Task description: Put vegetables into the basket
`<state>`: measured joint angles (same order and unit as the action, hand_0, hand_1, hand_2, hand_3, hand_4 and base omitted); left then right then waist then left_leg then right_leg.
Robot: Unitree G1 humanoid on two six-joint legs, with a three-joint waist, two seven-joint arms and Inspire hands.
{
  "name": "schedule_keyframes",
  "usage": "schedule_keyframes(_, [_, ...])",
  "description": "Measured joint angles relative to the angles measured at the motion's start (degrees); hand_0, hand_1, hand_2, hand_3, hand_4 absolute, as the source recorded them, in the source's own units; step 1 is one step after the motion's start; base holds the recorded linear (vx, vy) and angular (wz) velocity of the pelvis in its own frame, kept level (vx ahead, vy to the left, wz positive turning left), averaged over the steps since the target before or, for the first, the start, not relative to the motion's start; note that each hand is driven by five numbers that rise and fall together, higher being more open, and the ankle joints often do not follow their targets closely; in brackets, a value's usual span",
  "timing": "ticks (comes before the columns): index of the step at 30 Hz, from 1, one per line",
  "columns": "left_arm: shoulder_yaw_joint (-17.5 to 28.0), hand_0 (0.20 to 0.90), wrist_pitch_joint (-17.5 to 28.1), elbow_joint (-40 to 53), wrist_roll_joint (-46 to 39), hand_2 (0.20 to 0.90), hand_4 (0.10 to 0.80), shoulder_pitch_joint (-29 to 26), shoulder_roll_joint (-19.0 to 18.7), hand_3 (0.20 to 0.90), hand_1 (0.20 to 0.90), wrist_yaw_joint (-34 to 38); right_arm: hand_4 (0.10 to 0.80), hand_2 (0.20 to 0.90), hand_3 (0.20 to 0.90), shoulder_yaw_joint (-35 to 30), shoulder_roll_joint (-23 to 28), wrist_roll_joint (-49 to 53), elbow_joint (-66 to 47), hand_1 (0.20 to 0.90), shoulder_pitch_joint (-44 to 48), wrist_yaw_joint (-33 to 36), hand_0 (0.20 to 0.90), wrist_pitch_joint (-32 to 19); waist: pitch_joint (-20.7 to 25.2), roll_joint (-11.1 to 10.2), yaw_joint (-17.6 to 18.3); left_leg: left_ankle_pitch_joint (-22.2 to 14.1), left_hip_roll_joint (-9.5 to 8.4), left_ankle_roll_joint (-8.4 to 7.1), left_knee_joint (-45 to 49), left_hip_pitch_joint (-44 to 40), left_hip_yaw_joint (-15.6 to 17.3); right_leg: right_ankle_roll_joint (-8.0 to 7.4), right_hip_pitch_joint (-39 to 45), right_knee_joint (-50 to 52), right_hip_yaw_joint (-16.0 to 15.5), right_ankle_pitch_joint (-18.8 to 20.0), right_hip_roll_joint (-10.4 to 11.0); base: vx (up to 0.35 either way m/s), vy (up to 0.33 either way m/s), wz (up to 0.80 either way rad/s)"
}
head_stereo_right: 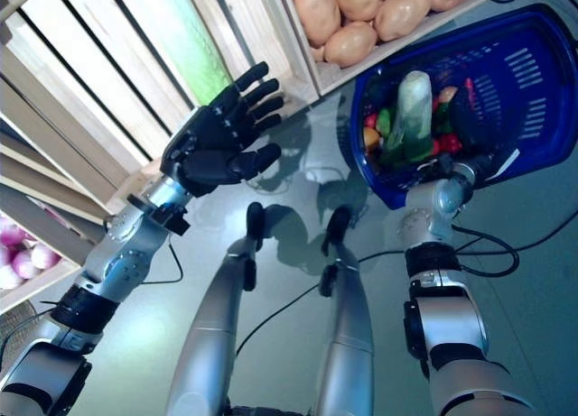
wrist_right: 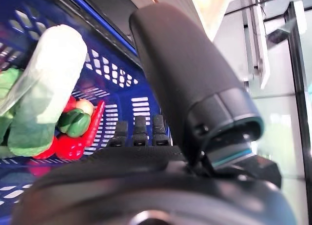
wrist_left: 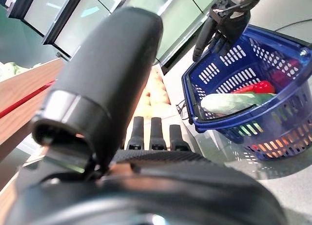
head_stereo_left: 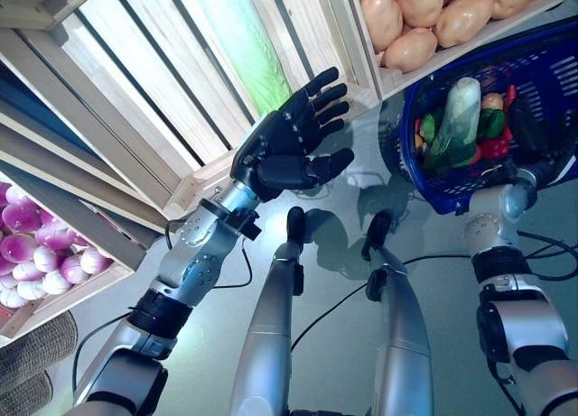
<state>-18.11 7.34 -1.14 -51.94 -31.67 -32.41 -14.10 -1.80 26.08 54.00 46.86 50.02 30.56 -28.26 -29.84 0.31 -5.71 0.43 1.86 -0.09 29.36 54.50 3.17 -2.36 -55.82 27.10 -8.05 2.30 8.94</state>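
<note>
While holding nothing, left hand (head_stereo_left: 291,145) raised before the slatted wooden crates (head_stereo_left: 153,100), fingers spread and straight. Right hand (wrist_left: 219,25) at the blue perforated plastic basket (head_stereo_right: 528,82); fingers spread. Basket already loaded: pale green wrapped cabbage (head_stereo_right: 413,109), red peppers (wrist_right: 73,144), green pieces. Next, probably: reach for another vegetable, e.g. tan potatoes (head_stereo_right: 361,10).

Blue slotted basket (head_stereo_right: 533,82), pale green cabbage (head_stereo_right: 414,109), red peppers (wrist_right: 73,144), tan potatoes (head_stereo_left: 424,19), seemingly purple-white onions (head_stereo_left: 32,254)
</note>
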Motion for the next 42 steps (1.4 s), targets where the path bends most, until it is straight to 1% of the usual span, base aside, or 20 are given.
schedule_keyframes(4, [0.04, 0.9, 3.0, 0.01, 8.26, 0.9, 0.8, 0.03, -1.91, 0.9, 0.9, 1.53, 0.8, 0.9, 0.9, -0.01, 0.01, 0.03, -0.95, 0.9, -2.3, -2.41, 0.9, 0.0, 0.0, 0.0, 0.1, -0.04, 0.01, -0.08, -0.07, -0.39, 0.03, 0.0, 0.46, 0.0, 0.01, 0.01, -0.06, 0.019, 0.028, -0.01])
schedule_keyframes(7, [1.74, 0.9, 4.39, 0.04, 14.37, 0.9, 0.8, 0.25, -5.02, 0.9, 0.9, 4.5, 0.8, 0.9, 0.9, -0.1, 0.02, 0.46, -4.29, 0.9, -6.82, -4.85, 0.9, 0.0, 0.0, 0.0, 0.19, -0.06, 0.06, -0.27, -0.12, -1.1, 0.13, -0.01, 1.11, -0.02, 0.1, -0.01, -0.11, 0.048, 0.059, -0.01])
schedule_keyframes(9, [3.51, 0.9, 4.46, 0.1, 15.15, 0.9, 0.8, 0.83, -5.27, 0.9, 0.9, 4.91, 0.8, 0.9, 0.9, -0.08, -0.03, 0.48, -6.28, 0.9, -9.69, -5.78, 0.9, 0.01, 0.0, 0.0, 0.31, -0.12, 0.04, -0.28, -0.26, -1.88, 0.15, 0.05, 1.83, -0.05, 0.14, -0.1, -0.1, 0.045, 0.055, 0.0])
schedule_keyframes(10, [5.41, 0.9, 4.48, 0.69, 15.05, 0.9, 0.8, 2.0, -5.2, 0.9, 0.9, 4.83, 0.8, 0.9, 0.9, -0.08, -0.46, 0.5, -8.25, 0.9, -11.91, -6.34, 0.9, 0.02, 0.0, 0.0, 0.37, -0.12, 0.03, -0.27, -0.68, -2.62, 0.16, -0.09, 2.54, -0.37, 0.12, -0.19, -0.11, 0.03, 0.043, -0.01])
schedule_keyframes(12, [7.77, 0.9, 4.52, 1.52, 15.3, 0.9, 0.8, 3.84, -5.22, 0.9, 0.9, 4.65, 0.8, 0.9, 0.9, -0.15, -1.61, 0.91, -10.15, 0.9, -15.68, -8.41, 0.9, 0.04, 0.01, -0.01, 0.91, -0.12, -0.02, -0.2, -1.85, -4.45, 0.25, -0.17, 4.22, -1.53, 0.13, -0.15, -0.13, 0.04, 0.044, -0.03])
schedule_keyframes(14, [9.59, 0.9, 4.95, 3.01, 18.6, 0.9, 0.8, 5.8, -5.31, 0.9, 0.9, 5.86, 0.8, 0.9, 0.9, -0.04, -3.64, 3.0, -13.61, 0.9, -20.43, -10.95, 0.9, 0.51, 0.02, -0.04, 1.12, -0.1, -0.07, -0.24, -3.44, -6.89, 0.13, -0.32, 6.48, -2.92, 0.19, -0.04, -0.39, 0.049, 0.032, -0.08])
schedule_keyframes(17, [10.19, 0.9, 5.04, 5.13, 23.41, 0.9, 0.8, 7.16, -5.85, 0.9, 0.9, 8.47, 0.8, 0.9, 0.9, 0.42, -6.31, 2.94, -20.04, 0.9, -25.78, -12.08, 0.9, 1.18, 0.03, -0.08, 1.59, 0.0, -0.16, -0.39, -5.32, -9.28, 0.13, -0.52, 8.55, -4.49, 0.5, 0.1, -0.74, 0.028, 0.049, -0.09])
schedule_keyframes(19, [10.45, 0.9, 5.01, 5.53, 25.87, 0.9, 0.8, 7.69, -5.99, 0.9, 0.9, 9.37, 0.8, 0.9, 0.9, 1.19, -6.55, 2.76, -23.34, 0.9, -28.81, -12.21, 0.9, 2.09, 0.03, -0.08, 1.9, 0.06, -0.26, -0.49, -6.05, -10.69, 0.25, -0.75, 9.57, -5.27, 1.13, 0.29, -1.07, 0.042, 0.067, -0.1])
schedule_keyframes(21, [11.78, 0.9, 4.94, 5.92, 29.54, 0.9, 0.8, 9.11, -6.55, 0.9, 0.9, 9.85, 0.8, 0.9, 0.9, 1.8, -6.55, 2.74, -24.83, 0.9, -30.44, -13.33, 0.9, 2.48, 0.02, -0.09, 2.83, -0.1, -0.23, -0.63, -6.23, -11.35, 0.31, -0.98, 10.21, -5.25, 1.15, 0.23, -1.17, 0.047, 0.059, -0.03])
schedule_keyframes(22, [12.06, 0.9, 4.67, 5.91, 31.09, 0.9, 0.8, 9.66, -7.04, 0.9, 0.9, 10.2, 0.8, 0.9, 0.9, 1.85, -6.5, 2.74, -25.09, 0.9, -30.89, -13.8, 0.9, 2.71, 0.02, -0.09, 3.13, -0.16, -0.21, -0.52, -6.27, -11.66, 0.29, -0.86, 10.5, -5.24, 1.16, 0.2, -1.2, 0.016, 0.056, -0.01])
schedule_keyframes(24, [12.26, 0.9, 3.64, 5.92, 36.8, 0.9, 0.8, 11.11, -9.99, 0.9, 0.9, 11.28, 0.8, 0.9, 0.9, 1.82, -6.24, 2.77, -27.44, 0.9, -32.87, -14.06, 0.9, 3.01, 0.02, -0.09, 3.49, -0.28, -0.12, -0.53, -6.75, -12.63, 0.42, -0.78, 11.15, -5.26, 1.16, 0.05, -1.25, 0.016, 0.075, -0.02])
schedule_keyframes(25, [12.26, 0.9, 3.01, 5.88, 39.01, 0.9, 0.8, 11.3, -11.1, 0.9, 0.9, 11.57, 0.8, 0.9, 0.9, 1.82, -6.13, 2.78, -27.52, 0.9, -33.15, -14.41, 0.9, 3.01, 0.02, -0.09, 3.54, -0.28, -0.13, -0.54, -6.93, -12.92, 0.44, -0.77, 11.36, -5.28, 1.16, 0.0, -1.25, 0.022, 0.081, -0.01])
schedule_keyframes(27, [12.22, 0.9, 0.6, 5.18, 46.94, 0.9, 0.8, 11.37, -15.04, 0.9, 0.9, 12.1, 0.8, 0.9, 0.9, 1.89, -5.69, 2.83, -27.86, 0.9, -33.94, -15.03, 0.9, 3.02, 0.02, -0.09, 3.56, -0.31, -0.12, -0.59, -7.24, -13.82, 0.66, -0.76, 12.02, -5.19, 1.25, -0.21, -1.24, 0.016, 0.07, -0.03])
schedule_keyframes(29, [11.77, 0.9, -1.69, 5.01, 57.05, 0.9, 0.8, 10.77, -20.18, 0.9, 0.9, 12.23, 0.8, 0.9, 0.9, 2.13, -4.48, 3.68, -28.94, 0.9, -34.27, -15.62, 0.9, 3.55, 0.02, -0.08, 3.9, -0.35, -0.1, -0.66, -7.24, -14.09, 0.72, -0.75, 12.2, -5.02, 1.3, -0.24, -1.16, 0.002, 0.057, 0.0])
schedule_keyframes(31, [11.44, 0.9, -3.59, 5.0, 64.52, 0.9, 0.8, 9.5, -22.59, 0.9, 0.9, 12.05, 0.8, 0.9, 0.9, 2.16, -3.3, 4.99, -29.32, 0.9, -34.27, -16.27, 0.9, 3.67, 0.03, -0.07, 4.17, -0.42, -0.05, -0.94, -7.19, -14.08, 0.76, -0.82, 12.18, -5.0, 1.34, -0.32, -1.08, 0.001, 0.046, 0.01])
schedule_keyframes(32, [10.73, 0.9, -4.45, 5.0, 67.23, 0.9, 0.8, 8.43, -23.19, 0.9, 0.9, 11.75, 0.8, 0.9, 0.9, 2.21, -2.88, 4.97, -29.28, 0.9, -34.37, -16.33, 0.9, 3.7, 0.03, -0.07, 4.1, -0.37, -0.01, -1.0, -7.19, -14.08, 0.76, -0.96, 12.16, -4.96, 1.36, -0.45, -1.05, 0.004, 0.036, 0.01])
schedule_keyframes(33, [9.31, 0.9, -5.35, 5.01, 70.7, 0.9, 0.8, 6.57, -24.48, 0.9, 0.9, 11.15, 0.8, 0.9, 0.9, 2.43, -2.4, 4.97, -29.28, 0.9, -34.42, -16.55, 0.9, 3.84, 0.03, -0.08, 4.15, -0.26, 0.03, -1.05, -7.22, -13.99, 0.71, -0.71, 12.08, -5.01, 1.35, -0.62, -0.98, -0.021, 0.034, 0.04])
schedule_keyframes(35, [5.45, 0.9, -7.28, 5.04, 75.6, 0.9, 0.8, 2.14, -26.93, 0.9, 0.9, 9.15, 0.8, 0.9, 0.9, 2.99, -1.5, 4.92, -29.27, 0.9, -34.35, -17.36, 0.9, 4.12, 0.03, -0.08, 4.21, -0.21, 0.04, -0.98, -7.45, -13.81, 0.7, -0.68, 11.82, -5.02, 1.34, -0.64, -0.92, -0.012, 0.018, 0.02])
schedule_keyframes(39, [2.7, 0.9, -8.86, 5.11, 81.83, 0.9, 0.8, -2.31, -27.3, 0.9, 0.9, 6.71, 0.8, 0.9, 0.9, 4.68, -1.31, 4.92, -29.2, 0.9, -34.35, -18.56, 0.9, 4.11, 0.03, -0.07, 4.99, -0.08, 0.2, -1.18, -7.99, -13.55, 0.98, -0.58, 11.14, -5.06, 1.41, -0.71, -0.95, 0.007, 0.018, -0.04])
schedule_keyframes(42, [1.27, 0.9, -9.09, 5.1, 86.89, 0.9, 0.8, -3.12, -27.49, 0.9, 0.9, 5.71, 0.8, 0.9, 0.9, 5.02, -1.15, 4.93, -29.15, 0.9, -34.61, -18.68, 0.9, 4.11, 0.03, -0.07, 5.49, -0.07, 0.25, -1.19, -8.59, -13.44, 1.27, -0.33, 10.65, -4.97, 1.35, -0.7, -1.05, 0.003, 0.021, -0.04])
